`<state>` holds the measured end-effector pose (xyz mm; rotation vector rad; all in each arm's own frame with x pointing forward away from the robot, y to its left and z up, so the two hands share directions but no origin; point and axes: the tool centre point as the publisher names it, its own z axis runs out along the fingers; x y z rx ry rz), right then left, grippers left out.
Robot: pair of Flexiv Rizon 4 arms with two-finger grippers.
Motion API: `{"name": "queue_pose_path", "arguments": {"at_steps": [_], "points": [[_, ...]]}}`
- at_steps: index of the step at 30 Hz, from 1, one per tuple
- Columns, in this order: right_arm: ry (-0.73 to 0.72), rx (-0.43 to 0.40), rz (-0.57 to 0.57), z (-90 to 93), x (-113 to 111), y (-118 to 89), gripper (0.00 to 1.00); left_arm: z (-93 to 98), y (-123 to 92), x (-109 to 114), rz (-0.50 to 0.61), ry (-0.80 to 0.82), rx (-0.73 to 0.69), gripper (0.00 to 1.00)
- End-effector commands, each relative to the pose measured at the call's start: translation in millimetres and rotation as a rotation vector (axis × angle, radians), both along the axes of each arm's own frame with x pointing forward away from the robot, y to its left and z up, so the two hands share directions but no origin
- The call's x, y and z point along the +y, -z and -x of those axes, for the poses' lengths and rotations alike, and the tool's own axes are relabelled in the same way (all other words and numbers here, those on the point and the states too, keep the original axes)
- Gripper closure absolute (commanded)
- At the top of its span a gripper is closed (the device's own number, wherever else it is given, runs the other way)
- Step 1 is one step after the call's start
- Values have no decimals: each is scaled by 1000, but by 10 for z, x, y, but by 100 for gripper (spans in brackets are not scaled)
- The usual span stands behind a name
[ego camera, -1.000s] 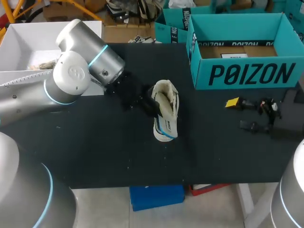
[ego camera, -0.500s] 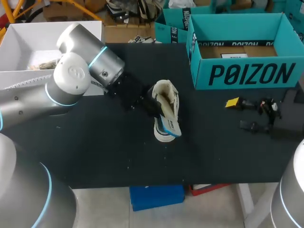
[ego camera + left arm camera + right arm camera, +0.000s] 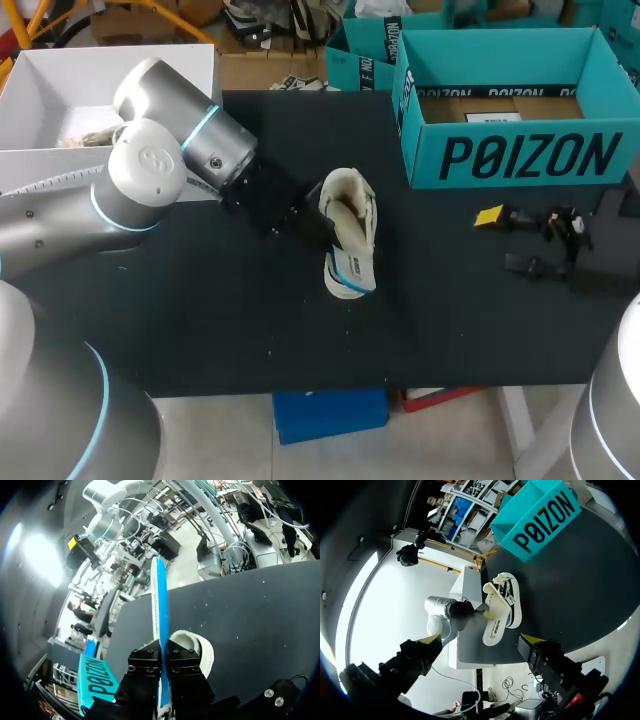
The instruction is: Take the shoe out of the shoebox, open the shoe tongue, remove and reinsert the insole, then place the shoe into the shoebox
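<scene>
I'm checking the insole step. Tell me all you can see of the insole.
The insole is a thin sheet, cream on its face with dark print near one end, bright blue along its edge. The left gripper clamps both faces between its fingers. The printed end juts past the white shoe toward the near side of the table; whether the other end sits inside the shoe is unclear.

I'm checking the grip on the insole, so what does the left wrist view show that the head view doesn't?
Only the left wrist view: the left tool clamps the insole, seen edge-on, from both sides. Only the head view: the inside of the teal shoebox. Both: the shoe on the dark table, the right tool, and the shoebox.
</scene>
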<state>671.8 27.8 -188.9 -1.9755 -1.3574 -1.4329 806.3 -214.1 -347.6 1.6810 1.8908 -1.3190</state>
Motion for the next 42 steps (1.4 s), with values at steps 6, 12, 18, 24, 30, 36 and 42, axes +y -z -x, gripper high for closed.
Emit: {"name": "queue_pose_path", "arguments": {"at_steps": [6,12,18,24,30,36,42], "points": [[1,1,0,0,1,-3,0,-180,38,-10,-9,-6,-17,100],[1,1,0,0,1,-3,0,-286,65,3,-25,-16,-38,100],[1,1,0,0,1,-3,0,-324,77,9,-36,-20,-46,100],[1,1,0,0,1,-3,0,-331,116,34,-44,-33,-42,100],[1,1,0,0,1,-3,0,-267,47,23,-41,-28,-50,22],[1,1,0,0,1,-3,0,-179,-47,-12,-23,-5,-61,5],[1,1,0,0,1,-3,0,-50,-82,-44,-23,32,-57,20]]}}
